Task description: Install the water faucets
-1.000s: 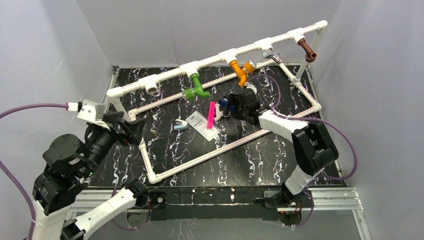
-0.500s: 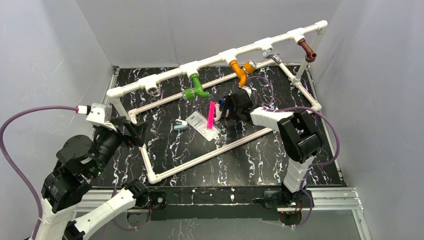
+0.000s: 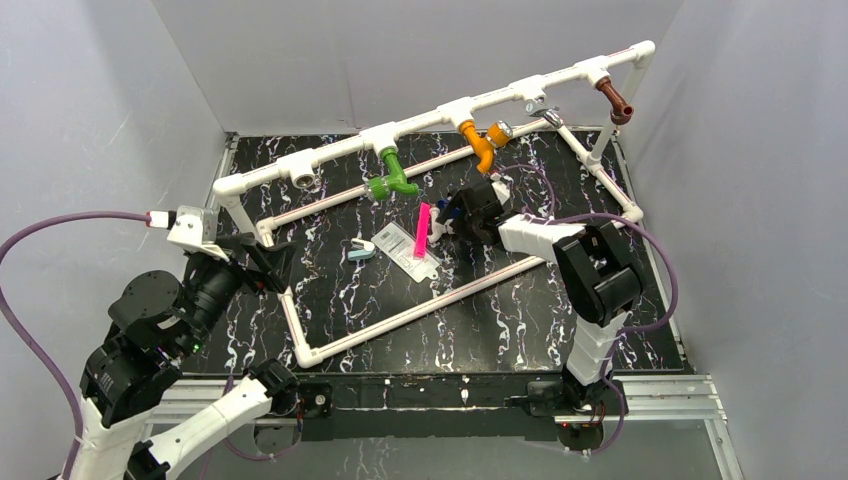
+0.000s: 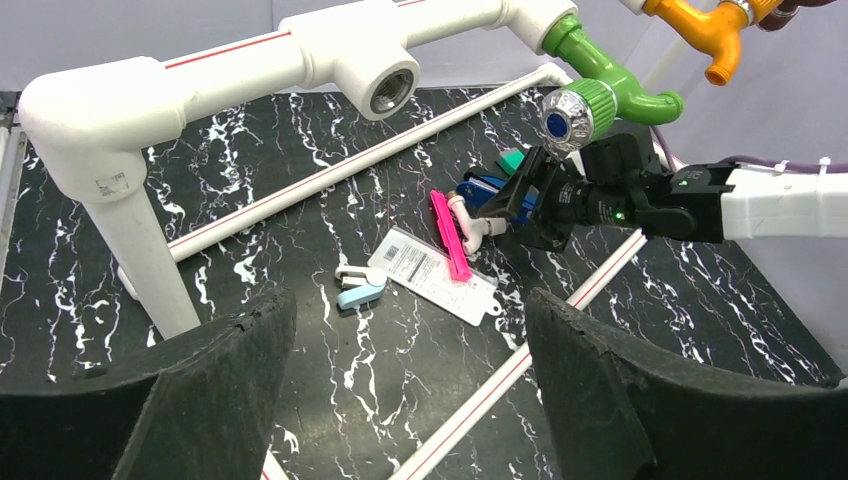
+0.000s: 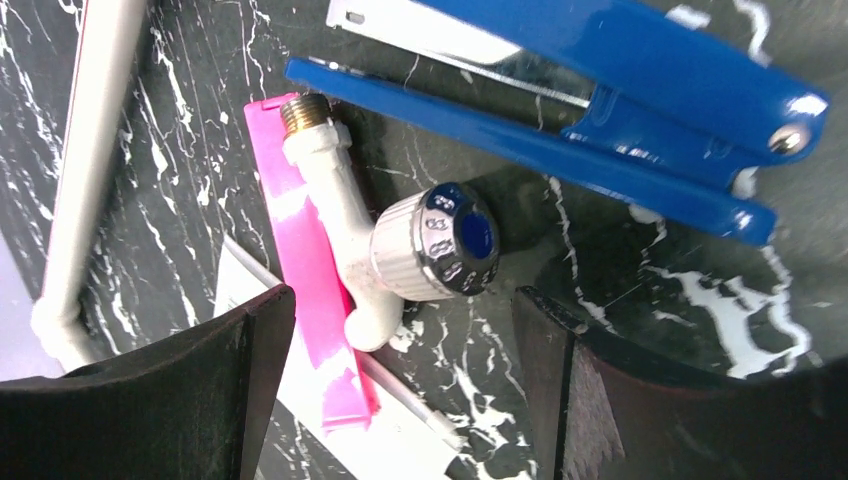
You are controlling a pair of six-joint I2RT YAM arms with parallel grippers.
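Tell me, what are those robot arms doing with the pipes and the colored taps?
They are putting taps on the white pipe frame. The green tap, orange tap and brown tap already hang from it. The white tap lies on the table against a pink strip, near a blue tool. The right hand hovers open over it, a finger on each side, not gripping. The left hand is open and empty near an open socket.

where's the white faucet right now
In the right wrist view the white faucet lies on the table against the pink strip, below the blue tool, before the open right gripper.
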